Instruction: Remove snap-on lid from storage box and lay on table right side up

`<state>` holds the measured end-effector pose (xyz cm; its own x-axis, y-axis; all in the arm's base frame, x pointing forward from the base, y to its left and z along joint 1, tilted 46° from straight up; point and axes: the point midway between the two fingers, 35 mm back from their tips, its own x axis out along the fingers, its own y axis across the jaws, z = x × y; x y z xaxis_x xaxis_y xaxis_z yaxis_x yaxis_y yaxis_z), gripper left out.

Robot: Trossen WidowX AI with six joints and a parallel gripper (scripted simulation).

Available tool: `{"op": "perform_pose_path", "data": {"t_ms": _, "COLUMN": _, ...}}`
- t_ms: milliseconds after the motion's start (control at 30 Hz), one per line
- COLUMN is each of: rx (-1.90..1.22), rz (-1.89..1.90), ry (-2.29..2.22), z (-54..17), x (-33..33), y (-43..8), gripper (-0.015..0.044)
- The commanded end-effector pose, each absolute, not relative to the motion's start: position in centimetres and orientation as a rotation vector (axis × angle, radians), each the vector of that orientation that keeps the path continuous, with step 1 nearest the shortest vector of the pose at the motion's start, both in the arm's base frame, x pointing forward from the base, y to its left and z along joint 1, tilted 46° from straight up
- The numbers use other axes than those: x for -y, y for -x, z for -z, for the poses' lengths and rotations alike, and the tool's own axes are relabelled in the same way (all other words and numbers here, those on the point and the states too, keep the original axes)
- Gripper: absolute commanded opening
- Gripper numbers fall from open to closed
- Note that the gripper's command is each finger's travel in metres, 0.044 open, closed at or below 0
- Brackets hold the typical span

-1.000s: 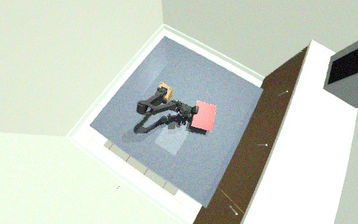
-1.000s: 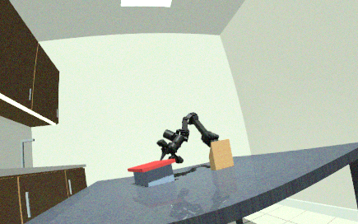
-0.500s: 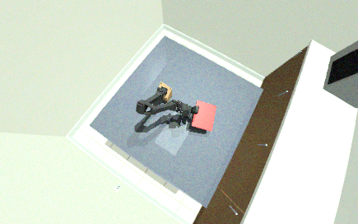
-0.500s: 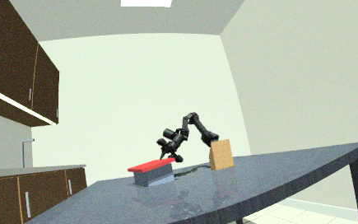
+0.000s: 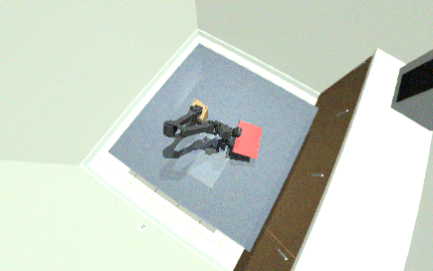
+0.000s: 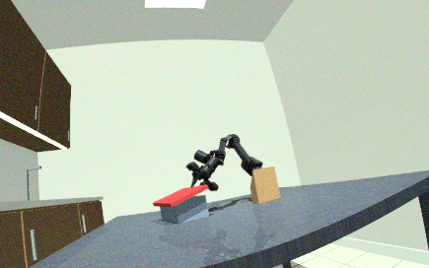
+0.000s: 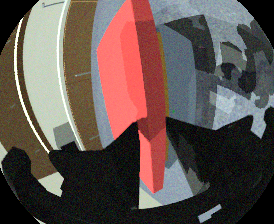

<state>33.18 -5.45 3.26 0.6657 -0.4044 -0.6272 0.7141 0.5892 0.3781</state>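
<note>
The red lid sits tilted over the box, its edge on the gripper's side raised. In the exterior view a gap shows under that edge, while the opposite edge is low at the box's top; whether it touches there I cannot tell. The blue-grey storage box stands on the table under the lid. My gripper is shut on the lid's near edge, one finger on each side of it. The fingers hide part of that edge.
A tan block stands beside the arm's base, away from the box. A brown kitchen counter front runs past the table beyond the box. A pale patch lies on the table surface near the box.
</note>
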Motion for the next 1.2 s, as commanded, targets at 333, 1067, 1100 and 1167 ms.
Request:
{"op": "perform_pose_path", "data": {"t_ms": 333, "rx": -0.513, "rz": 0.687, "ry": -0.663, "z": -4.6, "x": 4.1, "y": -34.2, "gripper": 0.0000}}
{"op": "perform_pose_path", "data": {"t_ms": 1067, "rx": -0.512, "rz": 0.686, "ry": -0.665, "z": -6.2, "x": 1.9, "y": -36.2, "gripper": 0.0000}}
{"op": "perform_pose_path", "data": {"t_ms": 1100, "rx": -0.512, "rz": 0.686, "ry": -0.665, "z": -6.2, "x": 1.8, "y": -36.4, "gripper": 0.0000}}
{"op": "perform_pose_path", "data": {"t_ms": 1167, "rx": -0.512, "rz": 0.686, "ry": -0.665, "z": -6.4, "x": 1.6, "y": -36.6, "gripper": 0.0000}}
